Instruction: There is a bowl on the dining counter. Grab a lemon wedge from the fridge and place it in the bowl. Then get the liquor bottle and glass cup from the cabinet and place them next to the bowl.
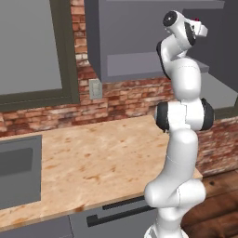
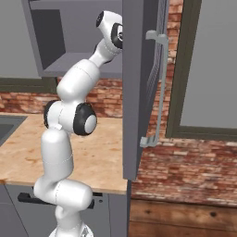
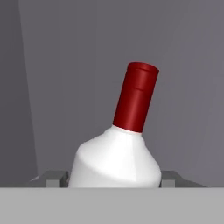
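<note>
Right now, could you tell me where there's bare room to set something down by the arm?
The wood worktop is bare between the sink and the brick wall. The cabinet shelf looks free left of the arm. It's crowded at the gripper, close around the liquor bottle.

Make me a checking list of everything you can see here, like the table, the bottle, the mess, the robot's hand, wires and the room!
Surface: wood worktop, bare where visible; grey sink at its left end.
Job's things: liquor bottle, white with red cap, inside the open grey cabinet, tilted in the hand view.
Clutter: nothing seen.
Grippers: gripper up in the cabinet, jaws either side of the bottle's body; contact cannot be told.
Cables: nothing seen.
Surroundings: brick wall, wall outlet, open cabinet door with a long handle, wooden floor.
</note>
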{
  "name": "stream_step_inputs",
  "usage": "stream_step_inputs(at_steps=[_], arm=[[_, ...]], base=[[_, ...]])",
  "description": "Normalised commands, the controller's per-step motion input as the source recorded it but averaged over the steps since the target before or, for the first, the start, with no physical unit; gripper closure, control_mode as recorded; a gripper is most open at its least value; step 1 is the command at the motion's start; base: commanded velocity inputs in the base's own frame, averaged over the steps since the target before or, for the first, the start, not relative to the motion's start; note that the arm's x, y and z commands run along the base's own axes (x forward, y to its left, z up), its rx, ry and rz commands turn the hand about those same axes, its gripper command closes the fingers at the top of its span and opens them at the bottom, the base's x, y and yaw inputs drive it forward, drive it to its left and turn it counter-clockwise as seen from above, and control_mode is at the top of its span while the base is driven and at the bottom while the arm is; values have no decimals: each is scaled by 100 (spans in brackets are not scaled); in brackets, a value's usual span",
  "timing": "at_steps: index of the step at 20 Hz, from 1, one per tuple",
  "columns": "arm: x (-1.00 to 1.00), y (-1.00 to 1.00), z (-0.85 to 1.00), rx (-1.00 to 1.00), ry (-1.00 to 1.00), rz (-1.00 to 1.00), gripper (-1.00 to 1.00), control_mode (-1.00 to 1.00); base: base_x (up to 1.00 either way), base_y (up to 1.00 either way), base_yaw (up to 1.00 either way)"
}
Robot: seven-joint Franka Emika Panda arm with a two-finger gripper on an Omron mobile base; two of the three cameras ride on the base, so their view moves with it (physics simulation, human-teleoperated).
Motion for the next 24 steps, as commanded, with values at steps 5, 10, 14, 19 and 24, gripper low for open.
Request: stream_step_inputs(at_steps=[5,10,14,19,24], arm=[[-1,1,1,3,0,0,100,-100],[-25,20,15,5,-5,0,100,-100],[-55,39,29,6,-13,0,100,-100],[-70,51,28,4,-13,0,100,-100],[-94,69,28,1,-16,0,100,-100]], base=[[0,0,0],[0,0,0],[0,0,0],[0,0,0],[0,0,0]])
